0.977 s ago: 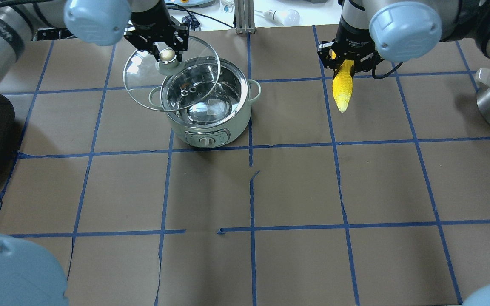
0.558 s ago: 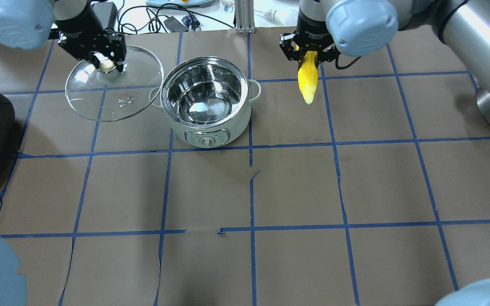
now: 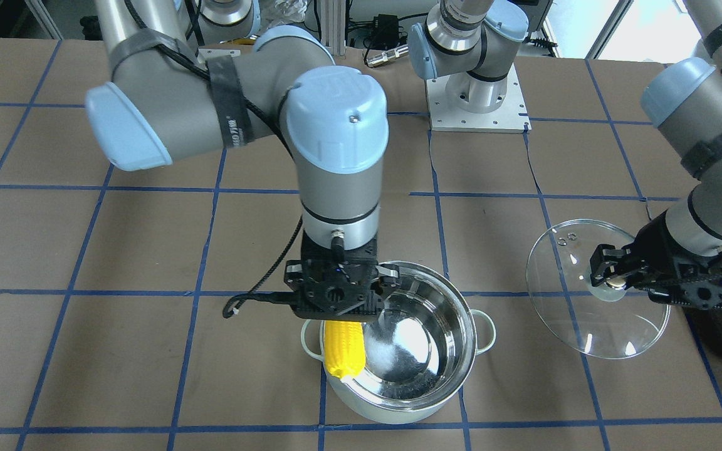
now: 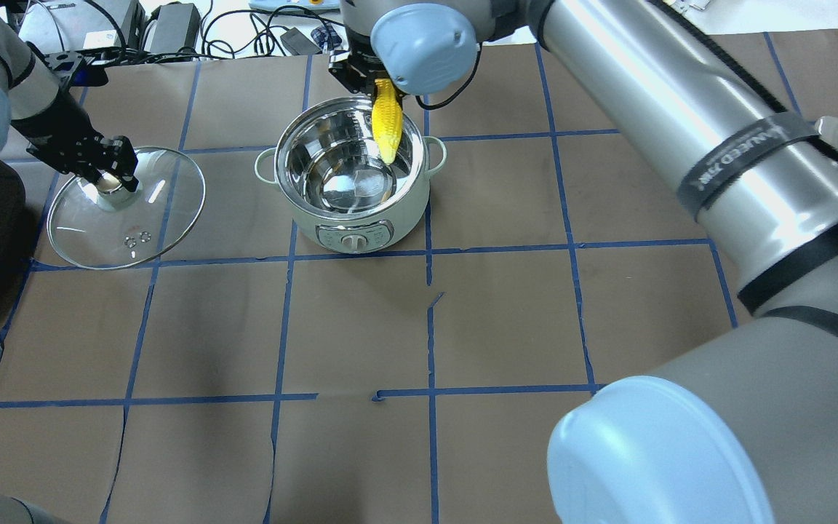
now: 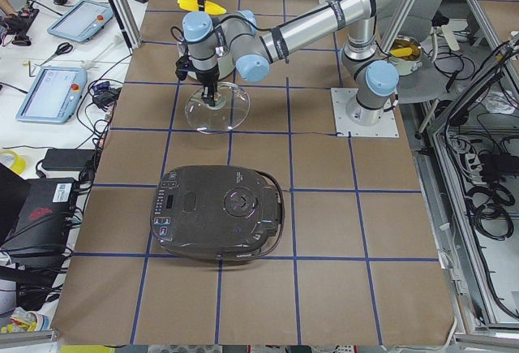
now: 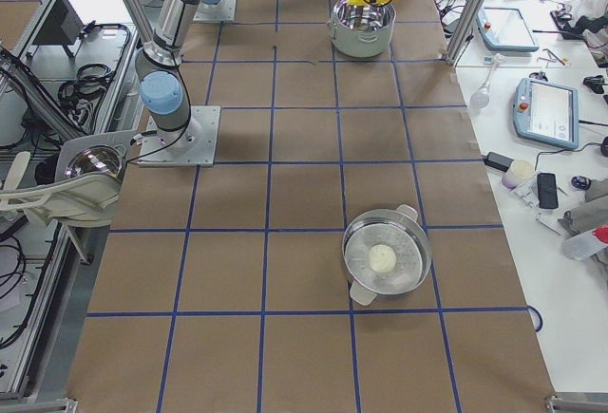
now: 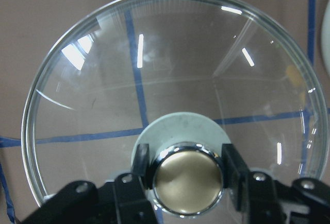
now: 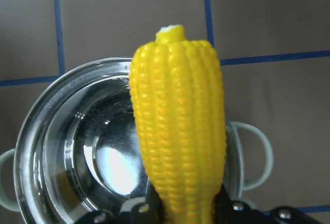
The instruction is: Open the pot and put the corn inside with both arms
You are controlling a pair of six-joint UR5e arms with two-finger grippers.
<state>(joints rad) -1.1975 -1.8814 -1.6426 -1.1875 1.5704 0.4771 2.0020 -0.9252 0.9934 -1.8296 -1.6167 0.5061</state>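
The mint-green pot (image 4: 368, 222) stands open with its steel inside bare; it also shows in the front view (image 3: 398, 410) and the right wrist view (image 8: 67, 147). My right gripper (image 4: 379, 81) is shut on the yellow corn (image 4: 387, 131), which is held roughly level over the pot's far right rim; the corn also shows in the front view (image 3: 344, 354) and the right wrist view (image 8: 178, 126). My left gripper (image 4: 110, 178) is shut on the metallic knob (image 7: 188, 178) of the glass lid (image 4: 150, 225), held left of the pot, well above the table (image 3: 612, 329).
A black appliance (image 5: 217, 213) lies at the table's left end, close to the lid. A steel steamer pot (image 6: 387, 257) with a pale ball in it stands at the right end. Cables and devices lie beyond the far edge (image 4: 244, 29).
My right gripper has carried the corn left from beside the pot to over its rim. My left gripper has moved the lid further left and nearer, away from the pot.
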